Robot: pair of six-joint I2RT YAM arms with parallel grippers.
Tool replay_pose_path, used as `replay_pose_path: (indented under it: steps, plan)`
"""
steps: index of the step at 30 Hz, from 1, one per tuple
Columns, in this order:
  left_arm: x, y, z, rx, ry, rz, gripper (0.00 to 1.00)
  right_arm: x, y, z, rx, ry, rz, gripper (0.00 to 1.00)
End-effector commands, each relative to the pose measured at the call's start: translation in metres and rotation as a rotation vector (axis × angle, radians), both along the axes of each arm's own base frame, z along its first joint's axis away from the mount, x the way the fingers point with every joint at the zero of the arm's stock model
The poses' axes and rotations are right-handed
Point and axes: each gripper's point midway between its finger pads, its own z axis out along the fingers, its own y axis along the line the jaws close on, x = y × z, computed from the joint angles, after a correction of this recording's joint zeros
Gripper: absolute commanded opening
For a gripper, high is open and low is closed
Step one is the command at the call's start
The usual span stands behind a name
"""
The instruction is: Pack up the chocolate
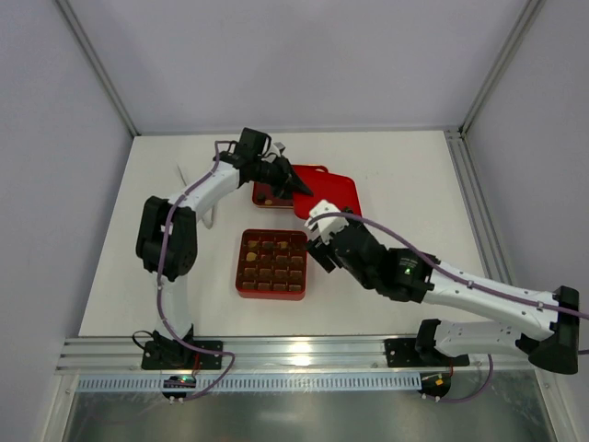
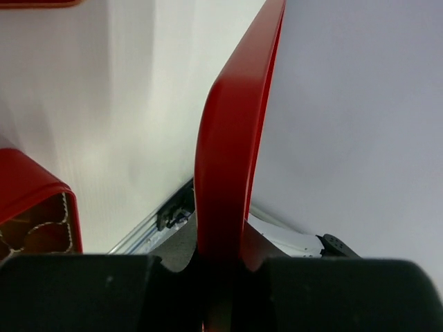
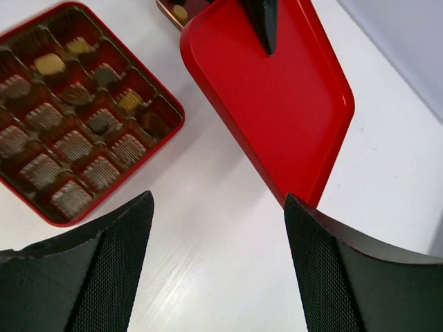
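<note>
The chocolate point(image 3: 73, 142) fills the brown grid compartments of a square red box point(image 1: 241, 267) at mid table; the pieces are dark brown, tan and pale. In the overhead view the chocolate point(image 1: 272, 262) shows only as small brown and tan squares. My left gripper point(image 1: 294, 188) is shut on the rim of the flat red lid point(image 1: 333, 193), and in the left wrist view the lid point(image 2: 232, 138) runs edge-on out of the left gripper point(image 2: 225, 266). My right gripper point(image 3: 218, 228) is open and empty above bare table, just right of the box. The lid's point(image 3: 277, 97) near corner is close to its right finger.
A second red tray point(image 1: 261, 194) with a tan piece lies partly under the lid's left side, below the left gripper. A metal rail point(image 1: 304, 354) runs along the near table edge. White walls enclose the back and both sides.
</note>
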Motion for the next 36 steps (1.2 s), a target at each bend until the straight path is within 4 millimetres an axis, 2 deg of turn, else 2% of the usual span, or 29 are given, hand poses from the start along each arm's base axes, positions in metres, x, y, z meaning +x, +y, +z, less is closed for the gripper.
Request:
replay_pose_path:
  steps: [1, 3, 11, 16, 21, 24, 30, 32, 36]
  plan:
    - [-0.025, -0.006, 0.053, -0.098, -0.013, -0.053, 0.00, 0.018, -0.003, 0.007, -0.209, -0.190, -0.046, 0.77]
    - [-0.028, -0.004, 0.060, -0.102, -0.026, -0.051, 0.00, 0.023, -0.006, 0.003, -0.280, -0.225, -0.065, 0.77]
    - [-0.048, 0.004, 0.063, -0.108, -0.032, -0.075, 0.00, 0.041, 0.018, -0.001, -0.457, -0.329, 0.001, 0.77]
    - [-0.057, 0.007, 0.069, -0.122, -0.039, -0.091, 0.00, 0.046, 0.022, 0.002, -0.511, -0.362, 0.005, 0.72]
    - [-0.064, 0.012, 0.068, -0.114, -0.042, -0.104, 0.00, 0.045, 0.020, 0.008, -0.556, -0.406, 0.004, 0.60]
    - [-0.067, 0.013, 0.070, -0.122, -0.041, -0.114, 0.00, 0.044, 0.021, 0.008, -0.570, -0.413, 0.004, 0.49]
    - [-0.074, 0.014, 0.081, -0.144, -0.057, -0.132, 0.00, 0.047, 0.023, 0.005, -0.584, -0.424, -0.006, 0.40]
    - [-0.078, 0.015, 0.083, -0.149, -0.065, -0.140, 0.00, 0.048, 0.023, 0.007, -0.577, -0.441, -0.022, 0.33]
    - [-0.082, 0.017, 0.087, -0.157, -0.078, -0.149, 0.04, 0.050, 0.020, 0.010, -0.592, -0.445, -0.052, 0.12]
